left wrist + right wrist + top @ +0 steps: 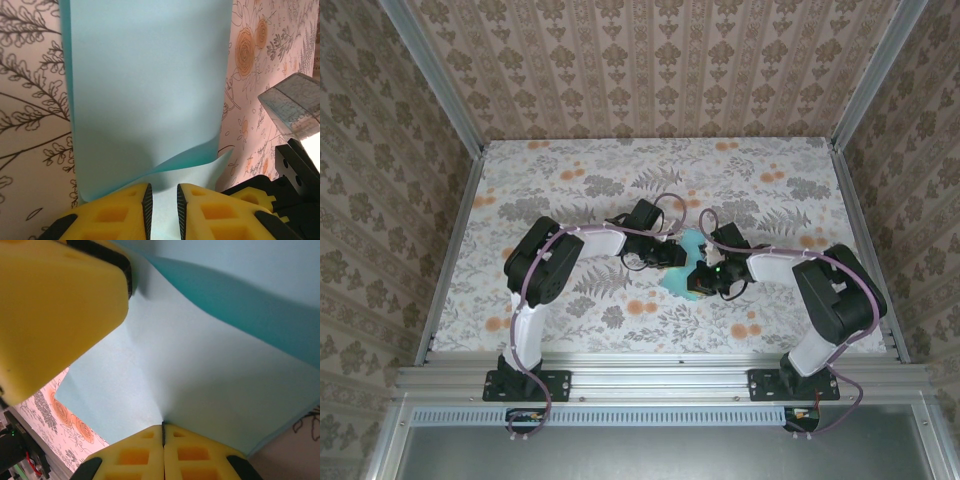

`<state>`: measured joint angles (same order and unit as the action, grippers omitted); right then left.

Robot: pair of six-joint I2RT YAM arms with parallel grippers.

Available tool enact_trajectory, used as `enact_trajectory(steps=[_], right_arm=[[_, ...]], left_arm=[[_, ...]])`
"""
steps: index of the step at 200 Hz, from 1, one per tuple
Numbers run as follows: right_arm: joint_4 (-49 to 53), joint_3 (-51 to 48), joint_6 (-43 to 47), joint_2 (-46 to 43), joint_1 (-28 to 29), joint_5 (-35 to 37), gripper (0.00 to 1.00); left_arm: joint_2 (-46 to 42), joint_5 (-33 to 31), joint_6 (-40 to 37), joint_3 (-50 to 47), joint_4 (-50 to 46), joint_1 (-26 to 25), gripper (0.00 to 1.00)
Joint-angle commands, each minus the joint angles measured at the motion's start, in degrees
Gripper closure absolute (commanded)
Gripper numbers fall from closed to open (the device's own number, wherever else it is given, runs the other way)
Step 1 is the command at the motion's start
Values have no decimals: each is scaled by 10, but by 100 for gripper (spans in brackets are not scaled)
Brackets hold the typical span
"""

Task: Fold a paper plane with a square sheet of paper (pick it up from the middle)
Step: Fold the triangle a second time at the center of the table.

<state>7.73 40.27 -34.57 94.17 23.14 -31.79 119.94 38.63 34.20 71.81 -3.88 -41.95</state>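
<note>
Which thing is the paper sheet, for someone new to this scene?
On the floral tabletop, look at the middle, between the left gripper and the right gripper. The small light turquoise paper sheet sits there, pinched by the right one. It is the plain, unpatterned patch among printed flowers.

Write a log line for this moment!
right gripper: shut on square sheet of paper | left gripper: slightly open at sheet's edge | sheet: curled up

left gripper (671, 258) and right gripper (704, 273) are hiding most of the square sheet of paper (674, 282) | left wrist: far edge is running off-frame
</note>
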Motion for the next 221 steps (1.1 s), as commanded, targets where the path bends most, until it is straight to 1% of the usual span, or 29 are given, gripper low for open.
enact_trajectory(steps=[1, 60, 159, 221], right_arm=[[22, -27, -2, -3, 3, 1, 92], [13, -47, -8, -24, 10, -14, 92], [3, -45, -26, -52, 26, -24, 90], [-19, -47, -34, -36, 37, -29, 89]], left_arm=[[76, -89, -34, -26, -52, -1, 75], [81, -92, -40, -23, -61, -1, 75], [83, -89, -41, -26, -61, -1, 75], [86, -88, -41, -26, -59, -1, 75]])
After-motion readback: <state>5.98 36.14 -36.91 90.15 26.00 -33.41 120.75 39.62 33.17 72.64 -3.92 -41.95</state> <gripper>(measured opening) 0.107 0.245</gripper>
